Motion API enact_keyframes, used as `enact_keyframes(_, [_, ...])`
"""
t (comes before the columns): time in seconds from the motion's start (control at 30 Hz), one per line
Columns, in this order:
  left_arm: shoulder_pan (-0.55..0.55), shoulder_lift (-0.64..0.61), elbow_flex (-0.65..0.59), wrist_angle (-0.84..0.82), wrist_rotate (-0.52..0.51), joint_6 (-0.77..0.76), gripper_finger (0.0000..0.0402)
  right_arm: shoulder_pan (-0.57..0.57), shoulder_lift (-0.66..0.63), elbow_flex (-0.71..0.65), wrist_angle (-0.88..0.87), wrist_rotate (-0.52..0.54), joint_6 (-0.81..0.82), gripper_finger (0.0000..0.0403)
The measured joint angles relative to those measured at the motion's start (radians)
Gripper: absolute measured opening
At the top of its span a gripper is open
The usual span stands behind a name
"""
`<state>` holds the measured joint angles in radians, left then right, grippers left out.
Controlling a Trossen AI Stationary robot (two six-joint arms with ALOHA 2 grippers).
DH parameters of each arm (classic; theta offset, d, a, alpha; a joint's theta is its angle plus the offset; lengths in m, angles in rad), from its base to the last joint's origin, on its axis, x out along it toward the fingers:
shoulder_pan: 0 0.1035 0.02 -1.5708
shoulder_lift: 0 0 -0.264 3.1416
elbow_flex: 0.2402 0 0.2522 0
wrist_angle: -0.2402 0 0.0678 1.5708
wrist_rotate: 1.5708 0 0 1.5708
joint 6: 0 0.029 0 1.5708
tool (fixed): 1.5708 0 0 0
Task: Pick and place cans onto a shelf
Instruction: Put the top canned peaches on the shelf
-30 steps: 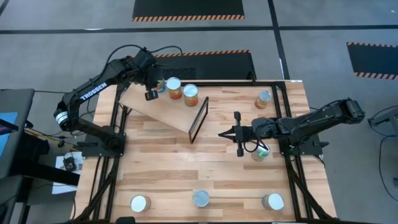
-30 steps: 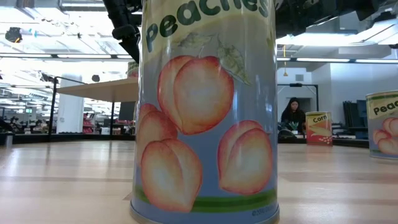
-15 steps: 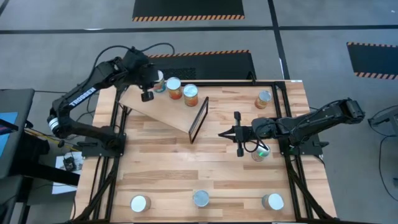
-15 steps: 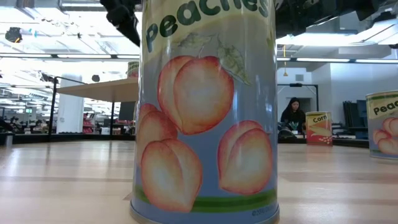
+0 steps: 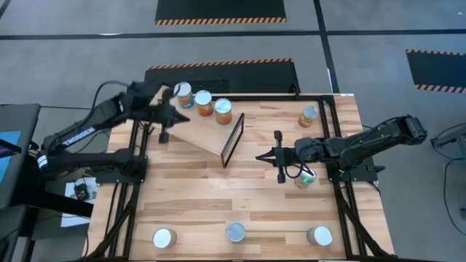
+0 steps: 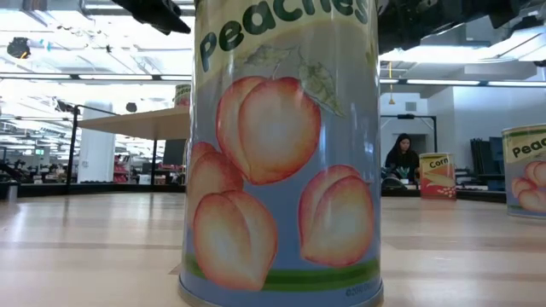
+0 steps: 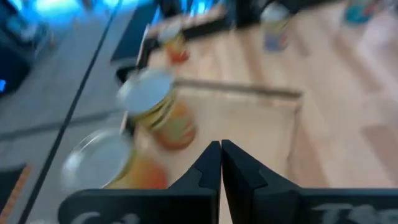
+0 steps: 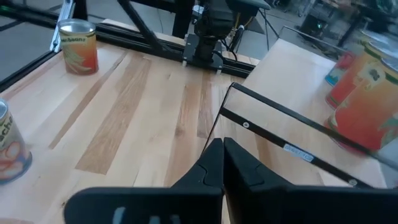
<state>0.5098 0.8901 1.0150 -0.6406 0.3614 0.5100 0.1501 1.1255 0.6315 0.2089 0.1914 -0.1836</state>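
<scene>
Three cans stand in a row on the slanted plywood shelf [image 5: 191, 129]: one at its far left end [image 5: 183, 94], one beside it [image 5: 203, 102] and a third [image 5: 223, 110]. The black frame [image 5: 233, 138] stands at the shelf's right end. My left gripper [image 5: 180, 118] is shut and empty, just near of the first can; its wrist view shows two of these cans [image 7: 158, 115] [image 7: 106, 163]. My right gripper [image 5: 259, 157] is shut and empty, hovering right of the frame [image 8: 280, 127].
Other cans stand on the tabletop: one at the far right [image 5: 309, 116], one under my right arm [image 5: 304, 178], three along the near edge [image 5: 164, 237] [image 5: 234, 232] [image 5: 319, 236]. A peaches can [image 6: 281, 145] fills the low view. A person [image 6: 401, 158] sits beyond the table.
My left gripper has drawn back from the can at the shelf's far left end, going toward the table's left and near edges. That can stays upright on the shelf. My right arm has kept still.
</scene>
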Motion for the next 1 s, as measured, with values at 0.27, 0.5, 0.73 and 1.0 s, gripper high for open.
enact_keyframes(0.27, [-0.236, -0.160, -0.312, 0.418, -0.040, -0.154, 0.0000, 0.142, 0.000, 0.074, -0.354, 0.249, 0.203, 0.0013])
enact_keyframes(0.5, [-0.402, -0.175, -0.434, 0.557, -0.192, -0.187, 0.0000, 0.368, 0.000, 0.179, -0.746, 0.387, 0.608, 0.0031])
enact_keyframes(0.73, [-0.511, -0.169, -0.479, 0.600, -0.279, -0.218, 0.0000, 0.548, 0.000, 0.183, -1.016, 0.387, 0.973, 0.0070])
enact_keyframes(1.0, [-0.563, -0.169, -0.483, 0.603, -0.321, -0.241, 0.0000, 0.668, 0.000, 0.183, -1.236, 0.351, 1.278, 0.0142])
